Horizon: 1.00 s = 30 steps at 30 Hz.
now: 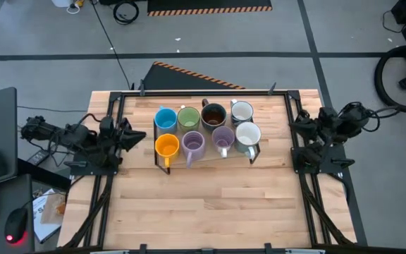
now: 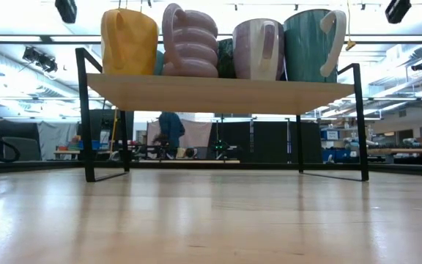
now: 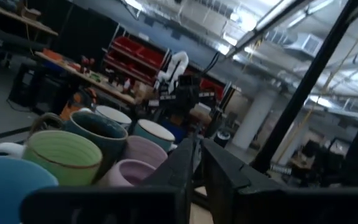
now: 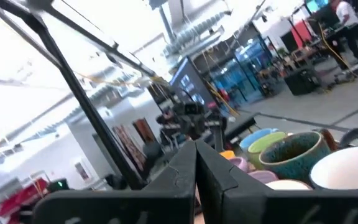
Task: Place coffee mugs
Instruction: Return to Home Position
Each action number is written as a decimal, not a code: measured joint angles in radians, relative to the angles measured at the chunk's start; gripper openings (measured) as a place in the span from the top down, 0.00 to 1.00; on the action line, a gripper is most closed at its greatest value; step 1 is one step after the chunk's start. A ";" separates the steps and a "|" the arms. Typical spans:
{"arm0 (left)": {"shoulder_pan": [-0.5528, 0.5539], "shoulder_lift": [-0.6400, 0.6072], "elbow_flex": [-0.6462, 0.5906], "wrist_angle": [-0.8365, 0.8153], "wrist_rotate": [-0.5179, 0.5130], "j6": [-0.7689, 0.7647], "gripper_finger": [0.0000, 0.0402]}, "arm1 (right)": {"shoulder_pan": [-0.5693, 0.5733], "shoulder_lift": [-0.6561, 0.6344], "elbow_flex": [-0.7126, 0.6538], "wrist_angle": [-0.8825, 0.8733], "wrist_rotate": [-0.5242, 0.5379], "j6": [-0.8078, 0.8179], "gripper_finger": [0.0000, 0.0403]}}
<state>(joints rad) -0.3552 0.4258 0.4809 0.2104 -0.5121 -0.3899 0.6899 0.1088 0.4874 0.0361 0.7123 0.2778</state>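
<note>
Eight coffee mugs (image 1: 206, 128) stand in two rows of four on a small shelf (image 2: 218, 94), a wooden board on black metal legs. It sits toward the far edge of a pale butcher-block table (image 1: 203, 212). The room around it has a grey floor crossed by dark tape lines, and a hazard-striped strip (image 1: 196, 73) lies just past the far edge.

From above, the row nearer the far edge holds the blue mug (image 1: 165, 118), green mug (image 1: 188, 117), dark brown mug (image 1: 213, 113) and back white mug (image 1: 242, 111), running from the left edge to the right. The nearer row holds the orange mug (image 1: 166, 145), ribbed purple mug (image 1: 193, 143), smooth purple mug (image 1: 223, 137) and front white mug (image 1: 247, 133).

The low view shows the outer walls. The ribbed purple mug bulges in rings, and the front white mug is teal outside with a white handle. That view also shows bare table under the board and, far back in the workshop, a person (image 2: 171, 128) in a blue top.

Neither arm shows in the low view. The left gripper (image 1: 143, 136) moves in the air above the table's left edge and the right gripper (image 1: 292, 123) above its right edge. Both point at the shelf and stand apart from it. In the wrist views the right gripper's fingers (image 3: 179, 168) are pressed together, the left's are slightly apart, and both hold nothing.
</note>
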 joint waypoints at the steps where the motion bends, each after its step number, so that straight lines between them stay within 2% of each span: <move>1: 0.006 -0.017 -0.020 0.015 -0.001 0.000 0.92 | 0.000 -0.023 -0.010 0.001 0.000 -0.004 0.98; 5: 0.028 -0.079 -0.093 0.051 -0.010 -0.023 0.97 | 0.000 -0.108 -0.051 0.003 0.003 -0.016 0.98; 12: 0.052 -0.153 -0.239 0.134 -0.024 -0.106 0.98 | -0.005 -0.106 -0.071 0.006 0.027 -0.033 0.97; 18: 0.051 -0.179 -0.364 0.294 -0.049 -0.131 0.98 | -0.006 -0.106 -0.149 0.056 0.023 0.025 0.98; 24: 0.051 -0.179 -0.466 0.437 -0.072 -0.149 0.98 | -0.006 -0.105 -0.308 0.291 0.019 0.051 0.98; 30: 0.051 -0.178 -0.472 0.398 -0.084 -0.183 0.98 | -0.006 -0.106 -0.459 0.537 -0.007 0.060 0.98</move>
<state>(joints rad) -0.3038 0.2481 0.0093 0.6083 -0.5957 -0.5732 0.6842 0.0029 0.0279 0.5736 0.7057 0.3378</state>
